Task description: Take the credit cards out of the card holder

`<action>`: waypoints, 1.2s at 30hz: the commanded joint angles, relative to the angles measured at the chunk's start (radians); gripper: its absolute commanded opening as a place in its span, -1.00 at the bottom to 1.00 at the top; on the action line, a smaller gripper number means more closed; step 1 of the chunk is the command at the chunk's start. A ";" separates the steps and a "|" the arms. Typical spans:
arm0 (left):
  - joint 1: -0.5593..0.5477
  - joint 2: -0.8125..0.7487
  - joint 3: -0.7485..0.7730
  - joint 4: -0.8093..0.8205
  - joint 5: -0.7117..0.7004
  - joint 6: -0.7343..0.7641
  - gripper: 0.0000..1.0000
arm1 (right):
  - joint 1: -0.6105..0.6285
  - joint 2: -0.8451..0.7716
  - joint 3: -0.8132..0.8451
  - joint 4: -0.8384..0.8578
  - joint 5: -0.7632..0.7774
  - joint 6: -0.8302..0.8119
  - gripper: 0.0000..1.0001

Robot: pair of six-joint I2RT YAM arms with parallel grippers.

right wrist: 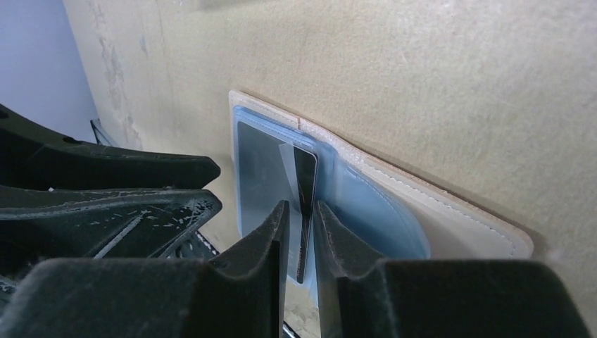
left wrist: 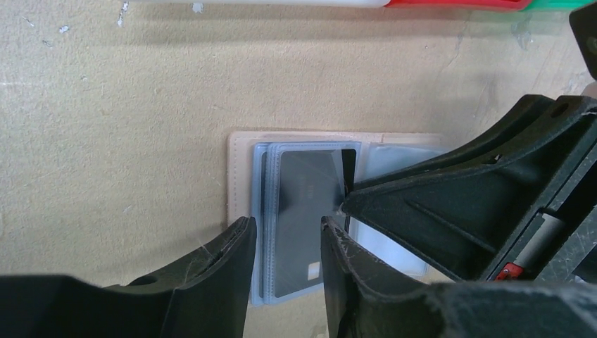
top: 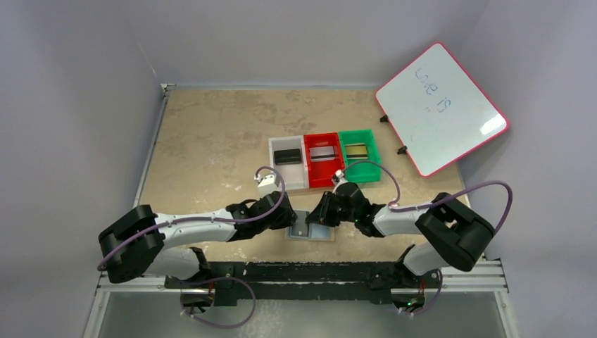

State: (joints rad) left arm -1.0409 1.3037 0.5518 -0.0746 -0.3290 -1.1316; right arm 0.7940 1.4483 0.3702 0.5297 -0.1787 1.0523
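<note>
The card holder [top: 310, 232] lies open on the table between both arms, tan rim [left wrist: 239, 176] outside and grey-blue sleeves [right wrist: 373, 204] inside. A dark grey credit card [left wrist: 306, 204] sits in its left sleeves. My left gripper [left wrist: 285, 229] is open, its fingers straddling that page. My right gripper [right wrist: 300, 211] reaches in from the right. Its fingers stand narrowly apart on either side of a dark card's raised edge [right wrist: 305, 186], with a thin gap showing. In the top view the two grippers [top: 294, 220] [top: 318, 215] meet over the holder.
Behind the holder stand three bins in a row: a clear one [top: 288, 163] with a black card, a red one [top: 323, 159] with a silvery card, a green one [top: 357, 153] with a gold card. A pink-framed whiteboard [top: 442, 109] leans at the back right.
</note>
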 commanded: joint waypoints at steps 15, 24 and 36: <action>-0.050 0.130 0.105 -0.016 0.002 0.041 -0.56 | -0.042 0.049 0.052 0.010 -0.091 -0.113 -0.56; -0.067 0.227 0.123 -0.128 -0.072 0.016 -0.75 | -0.049 -0.005 0.039 -0.047 -0.021 -0.082 -0.45; -0.114 0.331 0.185 -0.240 -0.143 -0.007 -1.00 | -0.079 -0.038 -0.051 0.121 -0.105 -0.016 -0.76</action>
State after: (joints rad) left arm -1.1446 1.5650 0.7673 -0.2024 -0.5007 -1.1152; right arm 0.7174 1.4319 0.3424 0.5606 -0.2176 0.9943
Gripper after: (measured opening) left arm 0.015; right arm 0.150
